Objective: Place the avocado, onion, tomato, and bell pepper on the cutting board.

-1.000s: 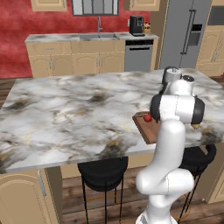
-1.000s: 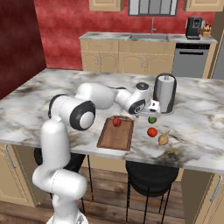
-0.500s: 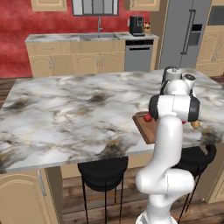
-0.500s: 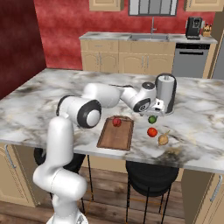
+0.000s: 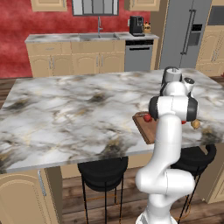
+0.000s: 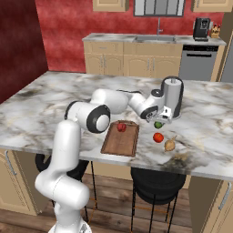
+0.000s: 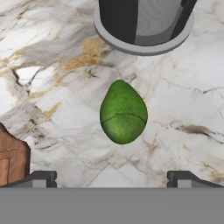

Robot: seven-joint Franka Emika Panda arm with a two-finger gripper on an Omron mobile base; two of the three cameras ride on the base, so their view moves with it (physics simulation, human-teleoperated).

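My end effector (image 7: 112, 179) hangs wide open above the avocado (image 7: 123, 112), which lies on the table (image 7: 57, 65) by a grey canister (image 7: 144, 22) (close behind). I should descend centred, straddling its narrow width, before closing.

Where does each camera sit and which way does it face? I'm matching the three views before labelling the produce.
Left base view: behind the arm's left, facing over the counter; the white arm hides much of the cutting board.
Right base view: behind its right; the arm reaches across the board to the avocado.
Hand view: looks down along the open gripper at the avocado.
Shared: both base views show the board and onion; right base and hand views share the avocado.
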